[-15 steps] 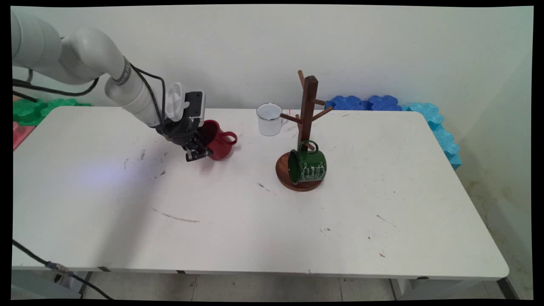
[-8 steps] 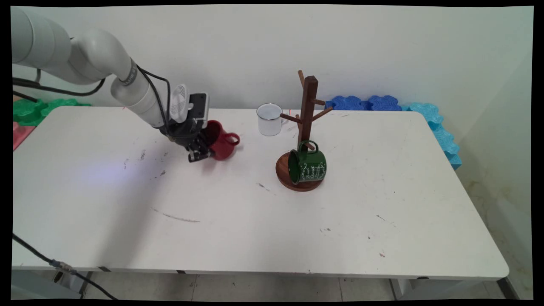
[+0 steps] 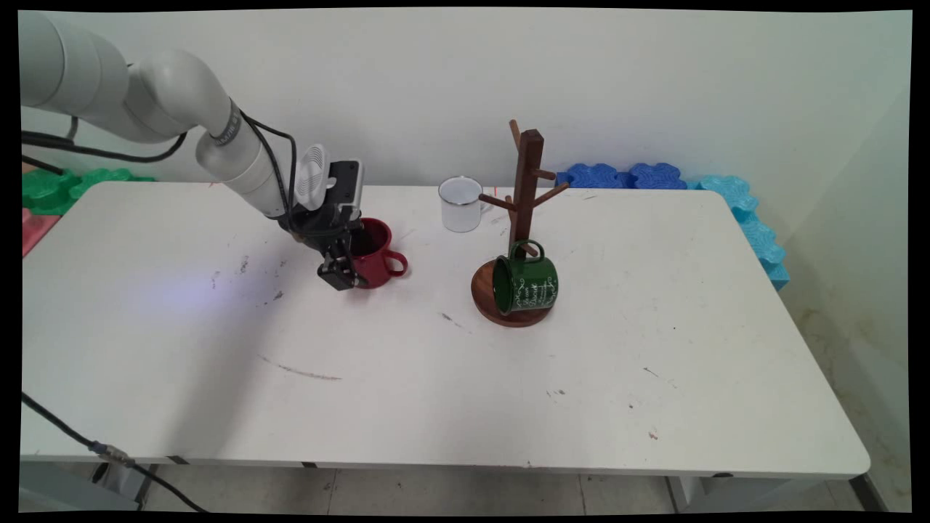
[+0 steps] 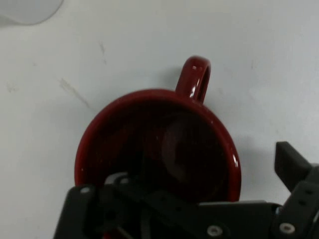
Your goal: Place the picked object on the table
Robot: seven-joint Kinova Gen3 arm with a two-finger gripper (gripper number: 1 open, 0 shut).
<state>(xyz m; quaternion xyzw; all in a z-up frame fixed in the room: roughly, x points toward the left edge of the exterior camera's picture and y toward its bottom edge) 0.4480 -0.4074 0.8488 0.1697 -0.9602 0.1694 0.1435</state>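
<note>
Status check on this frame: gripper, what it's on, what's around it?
Gripper astride the red mug's rim, one finger inside, one outside; jaws open. Mug upright on the table. White mug and mug tree with green mug stand apart.

Since 1.0 s ago: red mug [image 3: 375, 254] went from tipped, mouth facing the gripper [image 3: 347, 270], to near upright on the table [image 3: 436, 363], handle on the side away from the gripper. Gripper shifted right, turned steeper; one finger [image 4: 294, 167] outside the mug wall, the other inside. Mug sits slightly nearer the camera than before.
</note>
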